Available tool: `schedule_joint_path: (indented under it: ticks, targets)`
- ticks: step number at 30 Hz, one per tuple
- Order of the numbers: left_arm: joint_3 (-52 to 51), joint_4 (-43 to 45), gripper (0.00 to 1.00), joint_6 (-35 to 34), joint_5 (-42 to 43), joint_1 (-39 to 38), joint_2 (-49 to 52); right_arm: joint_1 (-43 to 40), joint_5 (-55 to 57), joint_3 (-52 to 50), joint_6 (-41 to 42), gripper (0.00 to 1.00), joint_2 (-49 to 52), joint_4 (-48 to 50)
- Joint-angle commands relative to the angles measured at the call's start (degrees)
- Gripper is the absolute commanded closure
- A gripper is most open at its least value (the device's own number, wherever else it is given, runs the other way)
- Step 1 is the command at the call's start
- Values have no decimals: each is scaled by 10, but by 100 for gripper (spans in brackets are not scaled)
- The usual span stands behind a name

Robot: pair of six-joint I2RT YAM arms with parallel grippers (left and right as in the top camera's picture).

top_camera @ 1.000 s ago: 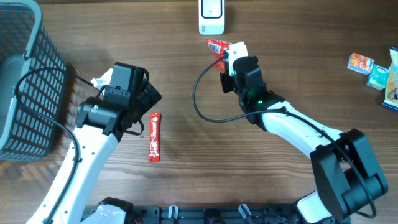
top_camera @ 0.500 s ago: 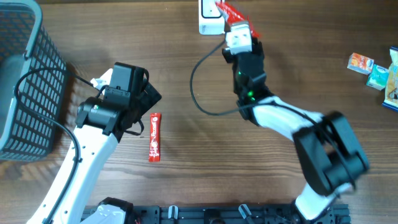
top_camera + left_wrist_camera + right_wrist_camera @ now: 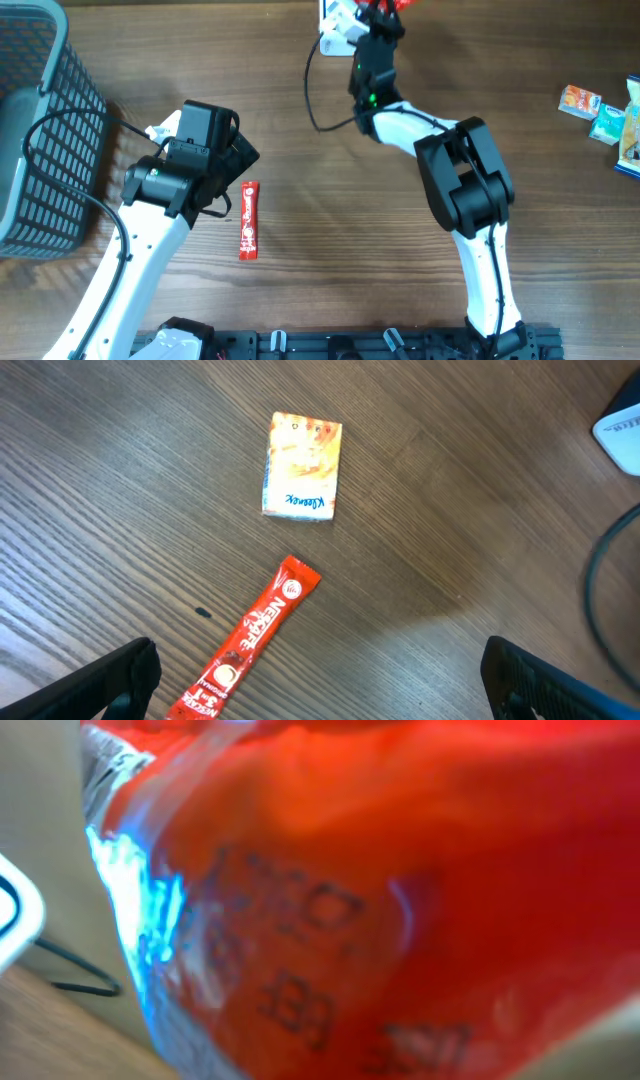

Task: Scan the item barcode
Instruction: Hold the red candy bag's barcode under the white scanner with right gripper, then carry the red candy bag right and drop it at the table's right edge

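One glossy red sachet [image 3: 400,870]; blurred dark lettering.

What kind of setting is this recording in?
Probably a mock shop checkout on a brown wooden tabletop: a white box-shaped barcode scanner, a grey mesh shopping basket and a red stick sachet.

My right gripper [image 3: 372,14] has swung up and over the scanner [image 3: 331,40], carrying the red packet [image 3: 388,4] from beside it to the tabletop's far edge, arm stretched long.
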Motion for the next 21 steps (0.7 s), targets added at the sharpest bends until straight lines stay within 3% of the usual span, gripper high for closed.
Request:
schedule_joint_path:
  ticks: [1, 21]
  targets:
    - [5, 0, 0, 3, -10, 0, -2, -14, -3, 27, -33, 96, 19, -28]
    - [5, 0, 0, 3, -10, 0, -2, -15, -3, 27, -34, 96, 66, -25]
